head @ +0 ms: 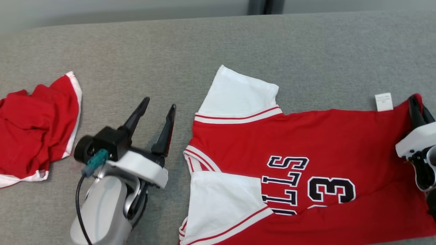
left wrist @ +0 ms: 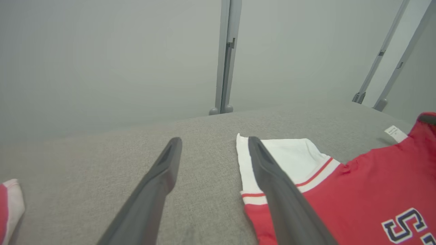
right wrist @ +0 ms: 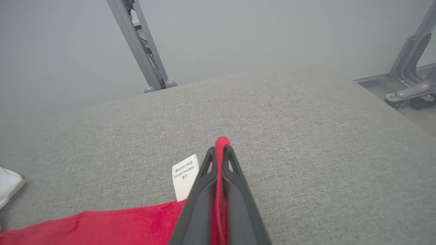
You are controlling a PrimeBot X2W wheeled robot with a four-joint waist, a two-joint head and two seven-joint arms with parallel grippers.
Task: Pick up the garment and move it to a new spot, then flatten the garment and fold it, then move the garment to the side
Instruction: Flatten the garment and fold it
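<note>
The garment (head: 306,143) is a red jersey with white sleeves and dark lettering, spread on the grey table (head: 204,44) with its neck end toward the left. At its right hem corner my right gripper (head: 417,105) is shut on a fold of the red cloth (right wrist: 221,149), which pokes out between the fingertips; the white care label (right wrist: 185,177) lies just beside them. My left gripper (head: 160,103) hovers open just left of the jersey's collar, nothing between its fingers (left wrist: 160,177); the upper white sleeve (left wrist: 289,156) lies by its right finger.
A second red garment with white trim (head: 34,129) lies crumpled at the table's left edge. Grey frame posts (left wrist: 226,58) stand behind the table's far edge. To the right, the table ends beside a metal base (right wrist: 405,92).
</note>
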